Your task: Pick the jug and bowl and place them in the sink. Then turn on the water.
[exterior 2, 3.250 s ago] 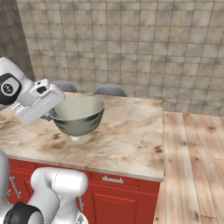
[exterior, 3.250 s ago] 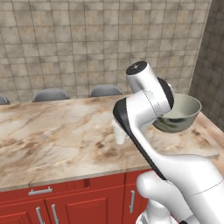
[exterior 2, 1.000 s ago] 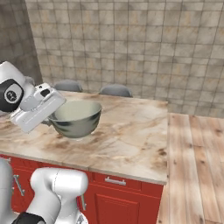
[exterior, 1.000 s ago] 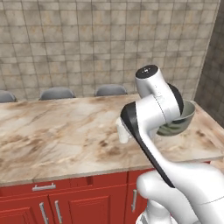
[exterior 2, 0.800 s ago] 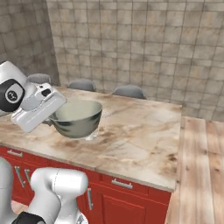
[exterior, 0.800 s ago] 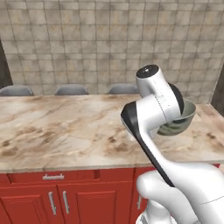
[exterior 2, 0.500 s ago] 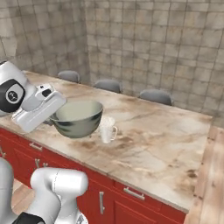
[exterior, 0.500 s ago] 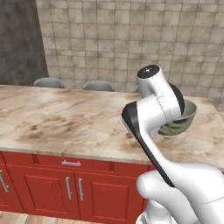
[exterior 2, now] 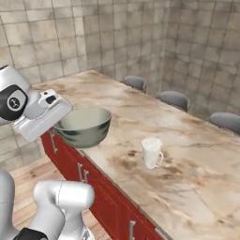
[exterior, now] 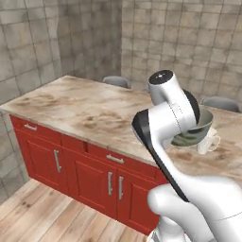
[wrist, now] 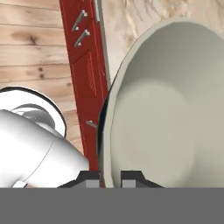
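From the left base view we see the round glossy grey-green metallic bowl (exterior: 201, 126) carried above the marble desk (exterior: 90, 108), mostly behind our arm, with the small white tapered jug (exterior: 208, 141) standing just beside it. From the right base view our fingers (exterior 2: 60, 123) pinch the bowl's near rim, the jug beyond them, untouched. In the hand view the rim sits clamped between both fingers (wrist: 91, 175); we judge jug, sink and water all remain.

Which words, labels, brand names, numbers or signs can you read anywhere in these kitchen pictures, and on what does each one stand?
None: no readable text anywhere.
The bowl, held in the hand, is plain.
The jug on the counter is unmarked.
The red cabinets carry no labels.
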You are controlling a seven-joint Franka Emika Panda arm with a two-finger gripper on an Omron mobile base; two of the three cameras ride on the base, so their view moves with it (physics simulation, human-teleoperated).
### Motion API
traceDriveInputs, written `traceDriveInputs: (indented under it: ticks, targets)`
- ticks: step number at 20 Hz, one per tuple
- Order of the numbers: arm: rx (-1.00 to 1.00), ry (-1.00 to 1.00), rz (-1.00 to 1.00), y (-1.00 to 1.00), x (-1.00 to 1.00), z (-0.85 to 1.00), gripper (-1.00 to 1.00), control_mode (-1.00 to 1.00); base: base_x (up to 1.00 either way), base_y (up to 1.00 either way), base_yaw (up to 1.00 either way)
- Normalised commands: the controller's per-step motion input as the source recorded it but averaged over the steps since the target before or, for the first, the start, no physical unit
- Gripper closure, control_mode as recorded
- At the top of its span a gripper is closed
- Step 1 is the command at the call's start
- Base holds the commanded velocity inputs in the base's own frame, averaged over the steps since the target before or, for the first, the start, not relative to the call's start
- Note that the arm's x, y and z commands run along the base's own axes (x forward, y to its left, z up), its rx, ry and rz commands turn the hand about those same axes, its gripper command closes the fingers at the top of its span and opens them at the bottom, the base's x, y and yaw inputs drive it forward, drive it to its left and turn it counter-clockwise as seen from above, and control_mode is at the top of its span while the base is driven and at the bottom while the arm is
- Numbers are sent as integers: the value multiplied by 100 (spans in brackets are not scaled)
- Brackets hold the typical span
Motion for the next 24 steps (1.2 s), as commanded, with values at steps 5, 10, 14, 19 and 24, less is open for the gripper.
traceDriveInputs:
  ticks: [5,10,14,19,24]
  targets:
    - [0,0,0,0,0,0,100,100,0,0,84]
    - [0,0,0,0,0,0,100,100,0,0,86]
    - [0,0,0,0,0,0,100,100,10,0,89]
    - [0,0,0,0,0,0,100,100,14,0,96]
    - [0,0,0,0,0,0,100,100,3,0,95]
